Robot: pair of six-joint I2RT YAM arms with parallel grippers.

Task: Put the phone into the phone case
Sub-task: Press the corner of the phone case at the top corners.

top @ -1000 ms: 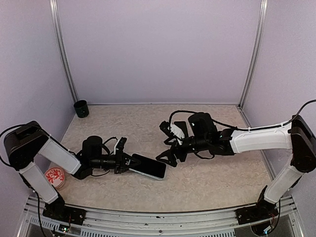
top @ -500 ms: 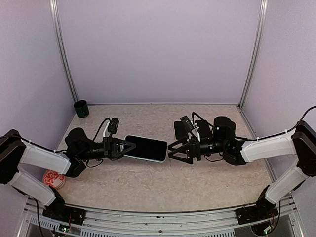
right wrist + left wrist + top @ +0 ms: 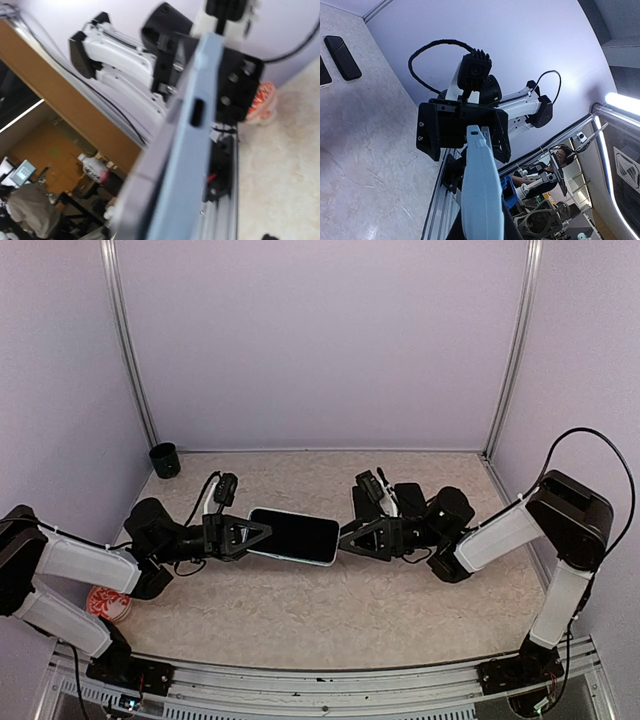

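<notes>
Tabletop (image 3: pixel 300 620): left gripper (image 3: pixel 258 536) holds phone (image 3: pixel 297 537), right gripper (image 3: pixel 348 538) facing.

No legible text, brand or number anywhere.
- Phone (image 3: pixel 293 536): screen dark, light-blue edge, no marking readable.
- Round white disc (image 3: pixel 110 598), left of phone, toward front edge: red print, too small to read.
- Dark panel (image 3: pixel 626 165), far right of phone in left wrist view: pale emblem, outline only, no letters legible.
- Bottle (image 3: pixel 93 168), left of phone in right wrist view: label blurred, unreadable.
</notes>
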